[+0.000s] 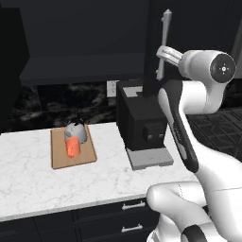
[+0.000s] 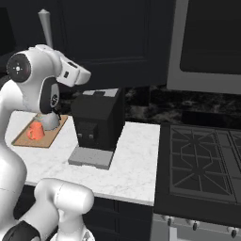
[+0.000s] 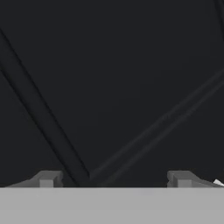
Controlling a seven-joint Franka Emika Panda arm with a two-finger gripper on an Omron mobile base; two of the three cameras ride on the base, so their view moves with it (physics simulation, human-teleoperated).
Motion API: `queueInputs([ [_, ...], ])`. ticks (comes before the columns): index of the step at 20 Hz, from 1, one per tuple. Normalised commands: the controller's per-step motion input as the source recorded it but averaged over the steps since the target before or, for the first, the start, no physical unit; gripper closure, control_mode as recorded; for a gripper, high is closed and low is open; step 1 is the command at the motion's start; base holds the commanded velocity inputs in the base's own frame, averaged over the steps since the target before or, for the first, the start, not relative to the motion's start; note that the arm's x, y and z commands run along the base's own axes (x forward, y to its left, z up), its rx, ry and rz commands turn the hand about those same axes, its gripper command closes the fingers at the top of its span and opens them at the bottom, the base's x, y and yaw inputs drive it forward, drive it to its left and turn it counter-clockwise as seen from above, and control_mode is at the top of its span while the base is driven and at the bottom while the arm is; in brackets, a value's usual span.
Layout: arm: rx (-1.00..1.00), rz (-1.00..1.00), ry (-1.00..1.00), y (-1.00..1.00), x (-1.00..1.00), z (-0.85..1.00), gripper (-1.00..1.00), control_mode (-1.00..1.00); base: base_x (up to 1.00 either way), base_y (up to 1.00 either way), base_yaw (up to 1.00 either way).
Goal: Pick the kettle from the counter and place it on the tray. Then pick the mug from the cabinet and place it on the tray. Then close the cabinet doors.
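With kettle (image 1: 76,130) and orange mug (image 1: 72,146) both resting on the wooden tray (image 1: 88,158) left of the coffee machine (image 1: 142,124) | you have only doors left | gripper (image 3: 114,179) jaws spread, empty, facing a dark cabinet door (image 3: 109,87) panel

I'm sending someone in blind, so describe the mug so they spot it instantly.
On the white marble counter, left of the big black coffee machine, lies a tan wooden tray. The mug stands on it, in front of the silver-grey kettle; it alone is bright orange.
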Motion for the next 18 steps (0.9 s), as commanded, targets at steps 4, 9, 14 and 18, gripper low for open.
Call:
queueInputs([
  [4,-0.23,0.00,0.00,0.00,0.91,-0.31,-1.00,-1.00,0.00,0.00,0.00],
  [9,-0.25,-0.01,0.00,0.00,0.79,-0.30,-1.00,-1.00,0.00,0.00,0.00],
  [14,-0.22,-0.03,0.02,0.00,0.78,-0.17,-1.00,-1.00,0.00,0.00,0.00],
  [18,-0.18,-0.05,0.09,0.00,0.77,-0.14,-1.00,-1.00,0.00,0.00,0.00],
])
